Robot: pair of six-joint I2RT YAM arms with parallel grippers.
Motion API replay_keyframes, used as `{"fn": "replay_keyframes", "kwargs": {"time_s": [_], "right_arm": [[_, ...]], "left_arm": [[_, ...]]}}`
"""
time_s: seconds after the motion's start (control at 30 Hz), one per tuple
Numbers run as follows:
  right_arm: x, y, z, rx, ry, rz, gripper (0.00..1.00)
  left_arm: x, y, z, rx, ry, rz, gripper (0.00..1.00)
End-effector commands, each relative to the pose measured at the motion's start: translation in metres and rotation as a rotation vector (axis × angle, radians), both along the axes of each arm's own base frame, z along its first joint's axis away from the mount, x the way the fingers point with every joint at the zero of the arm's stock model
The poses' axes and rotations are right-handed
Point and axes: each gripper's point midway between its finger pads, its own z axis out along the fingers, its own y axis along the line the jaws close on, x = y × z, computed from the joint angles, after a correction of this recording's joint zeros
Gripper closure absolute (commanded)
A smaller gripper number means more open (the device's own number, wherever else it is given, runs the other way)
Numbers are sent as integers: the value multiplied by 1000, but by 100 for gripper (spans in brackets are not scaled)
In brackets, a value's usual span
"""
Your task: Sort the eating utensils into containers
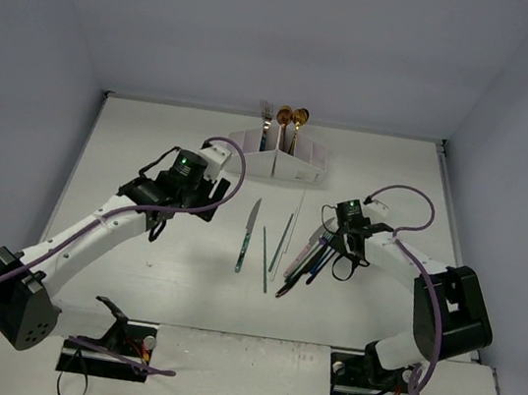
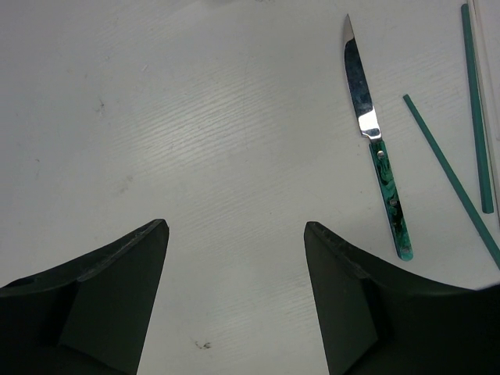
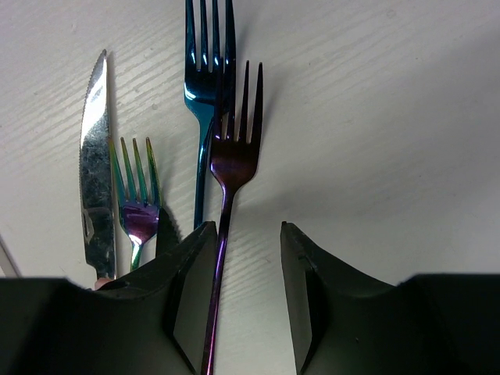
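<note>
- Eating utensils are partly sorted: a silver fork (image 1: 267,114), a copper spoon (image 1: 283,116) and a gold spoon (image 1: 299,116) stand upright in the white organiser box (image 1: 303,172) at the far side of the table (image 1: 135,129).
- A green-handled knife (image 2: 375,133) lies flat on the table between the two arms, with teal chopsticks (image 2: 449,173) just beside it on its right.
- The right gripper (image 3: 244,228) is low over a cluster of utensils near the right arm. Its jaws stand partly apart and straddle the handle of a dark purple fork (image 3: 234,156). The handle runs close along one finger and a gap shows on the other side, so nothing is clamped.
- Next to that fork lie a blue fork (image 3: 205,70), whose head the purple tines overlap, a small iridescent fork (image 3: 139,207) and a silver knife (image 3: 95,172).
- The left gripper (image 2: 234,226) hovers above bare table to the left of the green-handled knife, its jaws wide apart with nothing between them.
</note>
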Motion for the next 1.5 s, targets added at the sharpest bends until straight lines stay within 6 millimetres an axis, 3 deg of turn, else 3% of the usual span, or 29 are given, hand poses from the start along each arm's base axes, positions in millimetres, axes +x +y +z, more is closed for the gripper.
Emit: {"fn": "replay_keyframes", "kwargs": {"time_s": [0.0,0.43,0.63,0.77,0.83,0.93,1.03,1.27,1.37,1.47], "right_arm": [[7,-1,-2,7,-23,-23,65],[-16,-4,-22,13,57,-34,71],[-30,-9,-30,-15,124,-34,87],[-27,-8,-29,-17,124,-21,99],[-21,-7,-22,-15,101,-16,100],[-8,-3,1,-5,26,-4,100],[6,4,38,14,-94,25,100],[27,32,141,13,-381,151,100],[37,52,194,-40,-505,229,100],[50,69,228,-75,-593,309,100]], "left_arm": [[11,-4,23,-28,-75,6,33],[12,-5,15,-14,-45,7,33],[11,-4,15,-10,-42,10,33],[11,-4,17,-13,-50,10,33],[11,-4,17,-16,-48,10,33],[12,-6,15,-15,-41,7,33],[11,-9,15,-28,-35,1,33],[13,-7,15,-27,-37,9,33],[13,-6,15,-23,-42,21,33],[14,-2,16,-17,-51,39,33]]}}
